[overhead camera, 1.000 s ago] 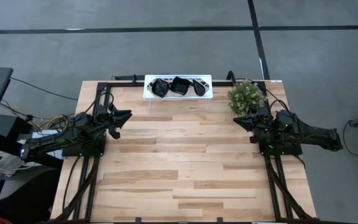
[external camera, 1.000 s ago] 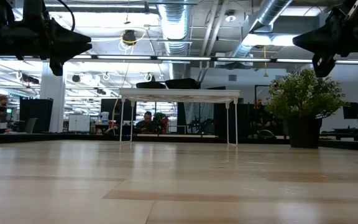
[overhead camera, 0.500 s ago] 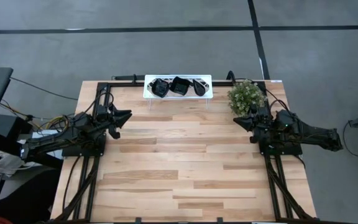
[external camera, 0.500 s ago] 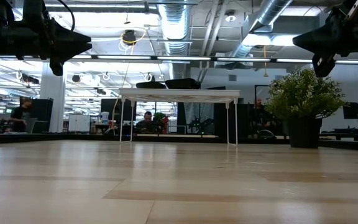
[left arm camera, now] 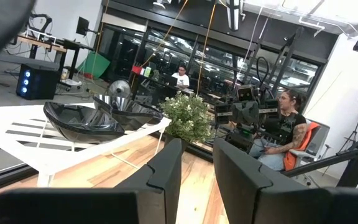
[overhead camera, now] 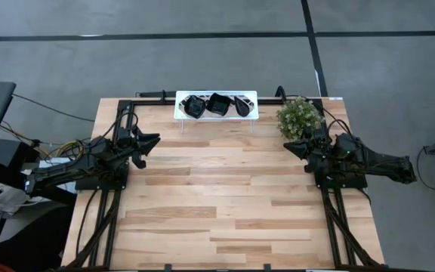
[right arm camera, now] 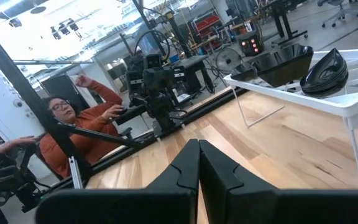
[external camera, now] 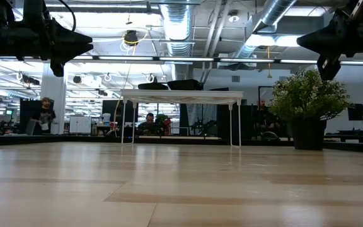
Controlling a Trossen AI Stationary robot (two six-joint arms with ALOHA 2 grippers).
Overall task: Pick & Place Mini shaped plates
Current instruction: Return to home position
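Now the black plates (overhead camera: 216, 105) sit on the white shelf (overhead camera: 180, 113) at the worktop's (overhead camera: 217, 196) far edge, a potted plant (overhead camera: 299, 115) just right. Left gripper (overhead camera: 155, 140) is slightly spread, right gripper (overhead camera: 286, 146) pressed together, both empty.

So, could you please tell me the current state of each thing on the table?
white shelf: standing on its legs, loaded.
mini shaped plates: stacked in three piles on it.
left gripper: slightly open, empty, raised.
right gripper: shut, empty, raised.
potted plant: upright.
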